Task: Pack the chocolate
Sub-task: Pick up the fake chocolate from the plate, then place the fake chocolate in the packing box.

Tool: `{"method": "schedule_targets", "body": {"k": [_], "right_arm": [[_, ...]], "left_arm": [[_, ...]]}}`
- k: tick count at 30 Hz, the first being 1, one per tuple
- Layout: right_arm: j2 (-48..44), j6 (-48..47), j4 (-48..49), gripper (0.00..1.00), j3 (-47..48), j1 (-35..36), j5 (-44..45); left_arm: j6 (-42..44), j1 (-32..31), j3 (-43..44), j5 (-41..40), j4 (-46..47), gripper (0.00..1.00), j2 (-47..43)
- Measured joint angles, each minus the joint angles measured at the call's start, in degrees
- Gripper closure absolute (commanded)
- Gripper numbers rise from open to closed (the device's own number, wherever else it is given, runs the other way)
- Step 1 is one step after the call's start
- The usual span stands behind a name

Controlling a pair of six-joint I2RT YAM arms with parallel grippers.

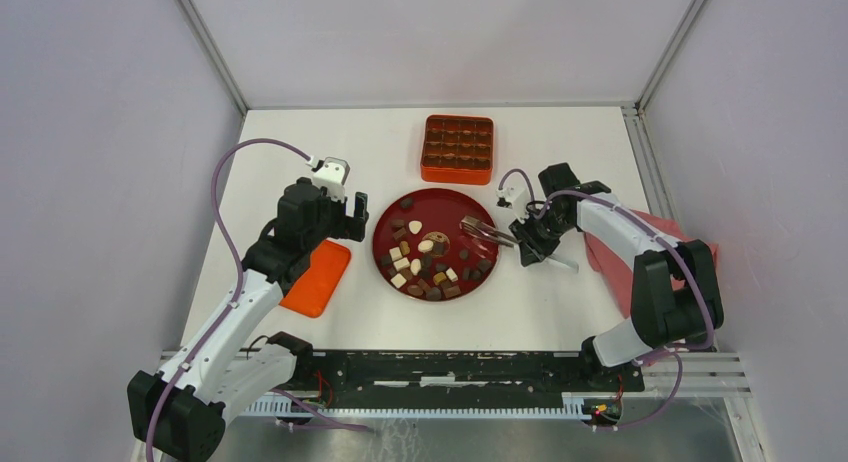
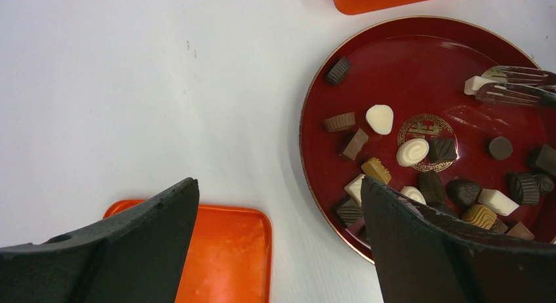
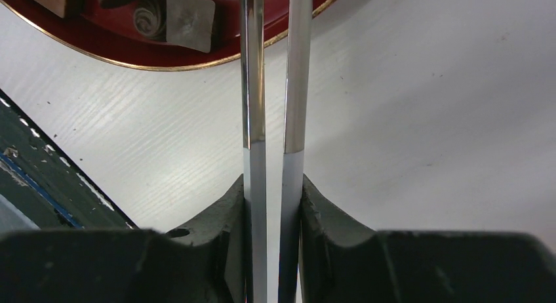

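Right end effector [image 3: 272,193]: pinching tongs [image 3: 253,67]; left end effector [image 2: 278,185]: spread wide, empty

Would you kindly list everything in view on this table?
chocolate: many pieces, dark brown, light brown and cream, on the red plate
red plate: one, red, table centre
orange box: one, orange, gridded, behind the plate
orange lid: one, orange, left of the plate
tongs: one pair, silver, tips over the plate
cloth: one, pink, far right
table: one, white, under everything
left gripper: one, black, open, between lid and plate
right gripper: one, black, shut on the tongs
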Motion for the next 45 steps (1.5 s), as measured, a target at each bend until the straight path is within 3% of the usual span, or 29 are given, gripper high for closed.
{"method": "schedule_targets", "body": {"k": [12, 16, 35, 45], "right_arm": [[-0.2, 1.4, -0.6, 0.88, 4.9, 0.0, -4.5], [1.6, 2.2, -0.6, 0.88, 10.4, 0.0, -5.2], [32.0, 8.6, 5.6, 0.87, 52.1, -2.7, -4.3], [40.8, 9.8, 6.0, 0.85, 56.4, -3.1, -3.2]], "left_arm": [[0.0, 0.0, 0.0, 0.0, 0.0, 0.02, 0.0], [0.0, 0.0, 0.0, 0.0, 0.0, 0.02, -0.2], [0.0, 0.1, -0.3, -0.4, 0.0, 0.02, -0.3], [0.0, 0.2, -0.3, -1.4, 0.0, 0.02, 0.6]]}}
